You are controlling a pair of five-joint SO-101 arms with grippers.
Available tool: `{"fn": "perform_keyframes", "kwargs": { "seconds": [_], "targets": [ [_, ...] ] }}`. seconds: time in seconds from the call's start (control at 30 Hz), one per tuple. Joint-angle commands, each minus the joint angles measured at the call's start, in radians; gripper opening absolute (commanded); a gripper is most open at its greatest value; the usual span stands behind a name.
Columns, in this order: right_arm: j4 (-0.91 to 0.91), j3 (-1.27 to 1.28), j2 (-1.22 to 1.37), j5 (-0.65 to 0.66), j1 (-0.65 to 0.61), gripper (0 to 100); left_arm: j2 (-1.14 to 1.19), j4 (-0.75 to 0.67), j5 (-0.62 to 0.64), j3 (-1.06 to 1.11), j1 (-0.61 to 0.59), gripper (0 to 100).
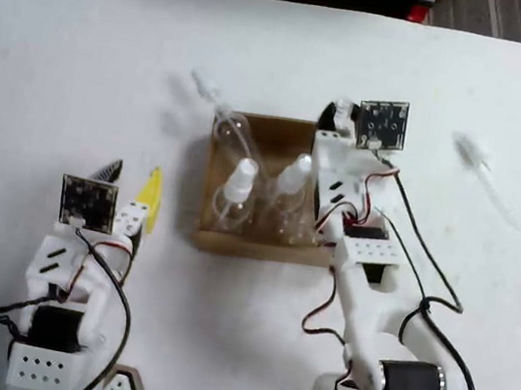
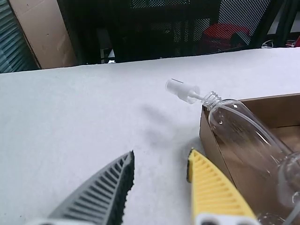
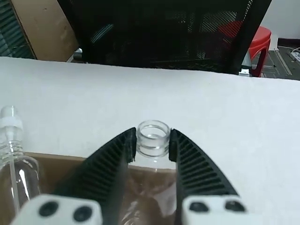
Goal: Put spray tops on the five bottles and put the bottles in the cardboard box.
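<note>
The cardboard box (image 1: 209,197) sits mid-table and holds several clear bottles. Two capped ones (image 1: 237,190) (image 1: 292,182) stand upright, and a third capped bottle (image 2: 239,126) leans over the box's far left corner with its spray top (image 2: 180,89) past the rim. My right gripper (image 3: 152,140) (image 1: 331,117) is over the box's far right corner, shut on the neck of an uncapped bottle (image 3: 153,133). A loose spray top (image 1: 473,151) with its tube lies on the table right of the box. My left gripper (image 2: 161,157) (image 1: 134,176) rests open left of the box, holding nothing.
The box's brown wall (image 2: 211,140) is close beside my left gripper's yellow finger (image 2: 213,187). White table (image 1: 84,61) stretches wide to the left and behind the box. Dark chairs and a red stool (image 3: 248,37) stand beyond the far edge.
</note>
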Motion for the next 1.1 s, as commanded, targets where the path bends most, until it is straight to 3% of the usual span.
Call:
{"fn": "perform_keyframes", "kwargs": {
  "seconds": [0.0,0.8,1.07],
  "targets": [
    [-0.027,-0.005,-0.004,0.000,-0.012,10.4,-0.007,-0.029,-0.011,-0.005,0.013,17],
    [-0.021,0.101,-0.165,0.000,-0.015,10.0,-0.007,-0.029,-0.012,-0.005,0.012,17],
    [-0.015,0.084,-0.174,0.000,-0.030,19.3,-0.007,-0.029,-0.012,-0.005,0.012,17]
  ]
}}
